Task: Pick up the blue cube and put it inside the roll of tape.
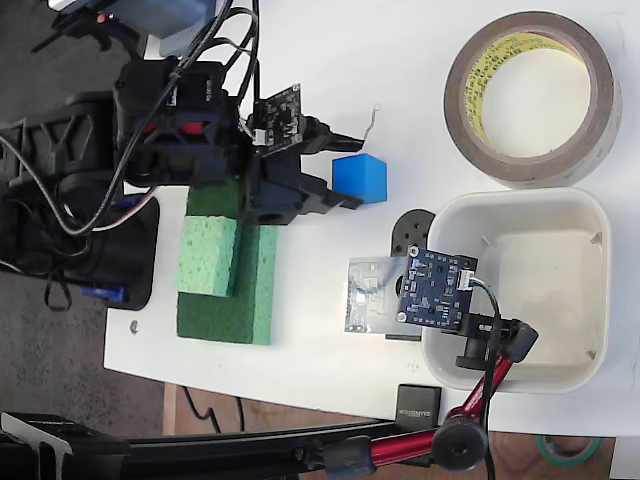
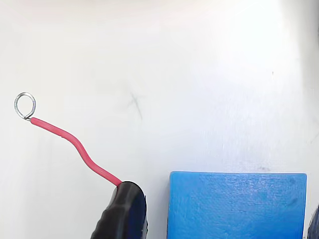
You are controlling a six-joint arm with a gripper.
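Grasping is the step in hand: the black two-finger gripper (image 1: 350,172) straddles the small bright-blue matte cube (image 1: 359,178) at upper centre of the fixed view, fingers either side, seemingly not yet closed. The wide brown packing-tape roll (image 1: 597,118) lies flat at upper right on the white surface (image 1: 300,40). Next: close, lift, carry over its hole.

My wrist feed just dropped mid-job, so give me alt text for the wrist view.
The blue cube fills the lower right of the frame on the white table, its top edge level. Just left of it is one black finger of the jaws, with a narrow gap between them. A red wire curves from it up-left to a small metal ring.
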